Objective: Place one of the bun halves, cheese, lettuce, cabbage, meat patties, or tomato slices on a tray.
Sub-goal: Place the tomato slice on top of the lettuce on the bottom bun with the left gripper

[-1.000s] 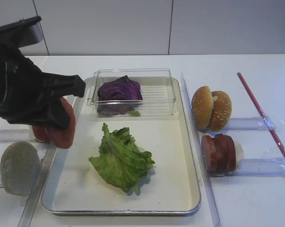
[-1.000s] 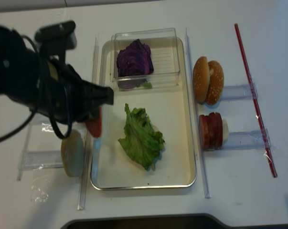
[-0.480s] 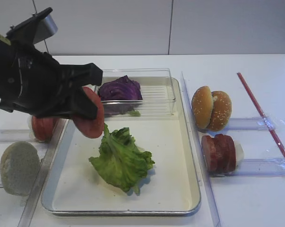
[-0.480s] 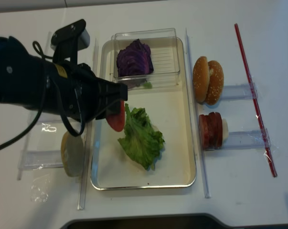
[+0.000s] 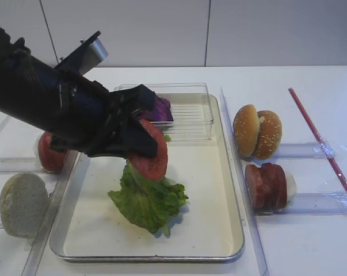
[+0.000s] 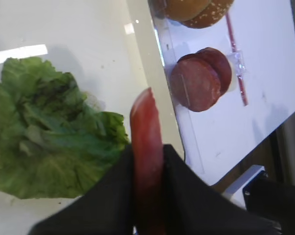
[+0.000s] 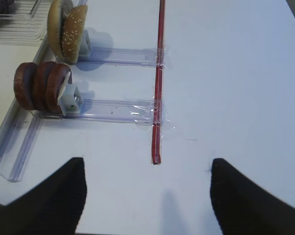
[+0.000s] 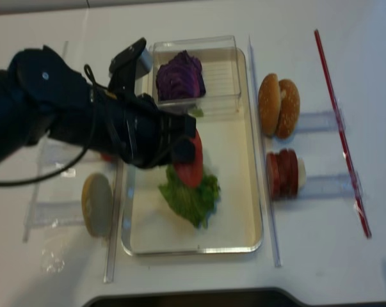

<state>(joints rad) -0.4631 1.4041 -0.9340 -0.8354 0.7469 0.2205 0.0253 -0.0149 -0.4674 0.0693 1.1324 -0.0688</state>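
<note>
My left arm: reaches in from the left edge over the tray's middle; left gripper (image 5: 151,150): fingers (image 6: 184,196) clamped on a tomato slice (image 6: 146,147) held on edge; my right gripper (image 7: 147,196): low, jaws spread wide apart, holding nothing.

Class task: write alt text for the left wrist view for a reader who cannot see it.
The left gripper holds a red tomato slice edge-on above green lettuce on the tray. Beyond the tray's rim stand brown meat patties and bun halves.
</note>
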